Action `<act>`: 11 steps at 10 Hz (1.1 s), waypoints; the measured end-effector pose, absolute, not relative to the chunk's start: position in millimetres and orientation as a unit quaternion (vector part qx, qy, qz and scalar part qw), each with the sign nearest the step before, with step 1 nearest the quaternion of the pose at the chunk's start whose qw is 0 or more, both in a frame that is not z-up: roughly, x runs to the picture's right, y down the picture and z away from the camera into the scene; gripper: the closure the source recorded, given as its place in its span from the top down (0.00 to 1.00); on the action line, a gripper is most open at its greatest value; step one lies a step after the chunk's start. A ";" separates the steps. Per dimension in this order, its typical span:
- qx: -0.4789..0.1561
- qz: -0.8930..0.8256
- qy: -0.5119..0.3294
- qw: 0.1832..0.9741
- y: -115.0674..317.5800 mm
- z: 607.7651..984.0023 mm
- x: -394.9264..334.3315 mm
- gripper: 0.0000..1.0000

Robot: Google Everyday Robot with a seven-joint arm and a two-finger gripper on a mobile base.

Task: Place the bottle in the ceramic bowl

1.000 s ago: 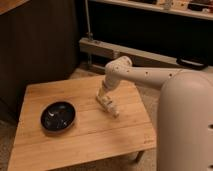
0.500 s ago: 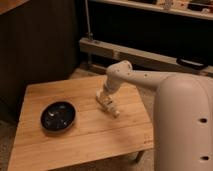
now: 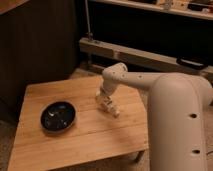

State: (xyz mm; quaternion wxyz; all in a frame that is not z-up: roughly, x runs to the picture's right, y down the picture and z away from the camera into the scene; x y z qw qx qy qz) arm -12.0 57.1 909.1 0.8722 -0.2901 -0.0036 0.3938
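**Low wooden table in a dim room, with a robot arm bent down over it**

A pale wooden table (image 3: 95, 142), made of planks with visible grain, stands in front of dark wall panels. Behind it, a light metal beam (image 3: 135, 56) runs across the background.

The gripper (image 3: 104, 100) is low over the right half of the tabletop, a short way above the wood. It is pale like the rest of the machine. Whether it is clasped or released cannot be told from this view.

The bottle (image 3: 113, 109) is directly at the gripper's tip, on its right. It is a small, slim, cream-white shape that slants down and to the right, close to the table surface. It touches or nearly touches the gripper, but whether it is being held cannot be told. Its label and cap cannot be made out.

The arm (image 3: 137, 82) rises from the gripper to a rounded elbow joint, then runs right as a smooth, off-white tube. It joins the robot's body (image 3: 182, 125), a broad, matte, rounded column that fills the lower right.

The ceramic bowl (image 3: 47, 122) sits on the left half of the table, well apart from the bottle and gripper. It is round, shallow, glossy and nearly black, with faint light specks inside.
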 end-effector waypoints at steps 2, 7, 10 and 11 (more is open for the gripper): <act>-0.291 0.388 0.001 0.875 63.2 915.5 -12.5 0.65; -0.285 0.379 0.021 0.880 60.2 912.3 -18.4 0.27; -0.274 0.368 0.003 0.889 24.3 873.4 -38.5 0.01; -0.272 0.363 -0.007 0.891 11.1 859.7 -48.7 0.00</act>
